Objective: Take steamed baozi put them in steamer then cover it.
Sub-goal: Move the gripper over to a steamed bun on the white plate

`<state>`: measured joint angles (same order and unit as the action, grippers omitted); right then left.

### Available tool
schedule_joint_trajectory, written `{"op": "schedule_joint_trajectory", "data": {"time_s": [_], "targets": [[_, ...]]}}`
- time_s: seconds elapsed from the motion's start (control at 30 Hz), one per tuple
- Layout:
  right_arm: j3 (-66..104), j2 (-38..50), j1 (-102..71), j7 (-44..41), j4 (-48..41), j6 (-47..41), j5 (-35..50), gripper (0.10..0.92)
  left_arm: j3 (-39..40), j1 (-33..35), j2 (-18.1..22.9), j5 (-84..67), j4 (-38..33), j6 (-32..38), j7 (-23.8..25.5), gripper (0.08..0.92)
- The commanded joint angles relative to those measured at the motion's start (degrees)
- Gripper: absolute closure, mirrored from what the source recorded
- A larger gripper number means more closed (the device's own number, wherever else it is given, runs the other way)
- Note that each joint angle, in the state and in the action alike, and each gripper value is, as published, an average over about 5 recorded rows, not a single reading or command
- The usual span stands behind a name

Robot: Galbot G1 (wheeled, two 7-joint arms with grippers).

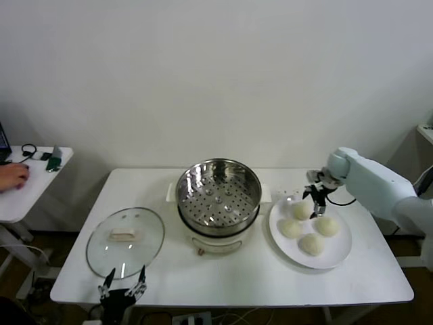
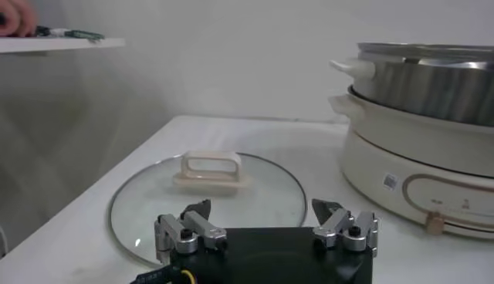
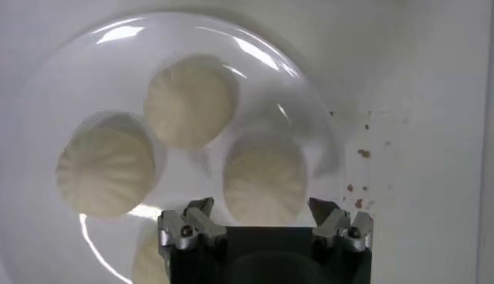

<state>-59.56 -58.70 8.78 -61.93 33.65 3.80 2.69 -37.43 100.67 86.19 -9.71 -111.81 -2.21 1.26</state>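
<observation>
Over plate [image 1: 342, 254] near table's right edge: right end effector [image 1: 316, 203] wide, empty, just right of rear bun [image 3: 265, 185]; steamer [image 1: 218, 196] mid-table; left end effector [image 1: 123, 290] wide, parked beside lid [image 1: 125, 242].

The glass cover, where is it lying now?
In the head view the cover lies flat on the table's left side, beside the steamer, with the open left claw just in front.

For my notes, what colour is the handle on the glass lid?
Cream-white; the cover handle shows best in the left wrist view.
</observation>
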Motion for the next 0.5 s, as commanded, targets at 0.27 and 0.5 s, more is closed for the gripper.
{"op": "schedule_joint_trajectory", "data": {"time_s": [0.27,0.5], "targets": [[1.4,-2.8,-1.1,0.5,-3.0,0.3,-2.2,0.284,0.3,0.6,0.1,0.1,-0.1,0.4,-0.1,0.177],[1.0,-2.3,-0.3,-0.5,-1.9,0.6,-2.2,0.353,0.1,0.5,0.1,0.1,-0.2,0.2,-0.2,0.177]]}}
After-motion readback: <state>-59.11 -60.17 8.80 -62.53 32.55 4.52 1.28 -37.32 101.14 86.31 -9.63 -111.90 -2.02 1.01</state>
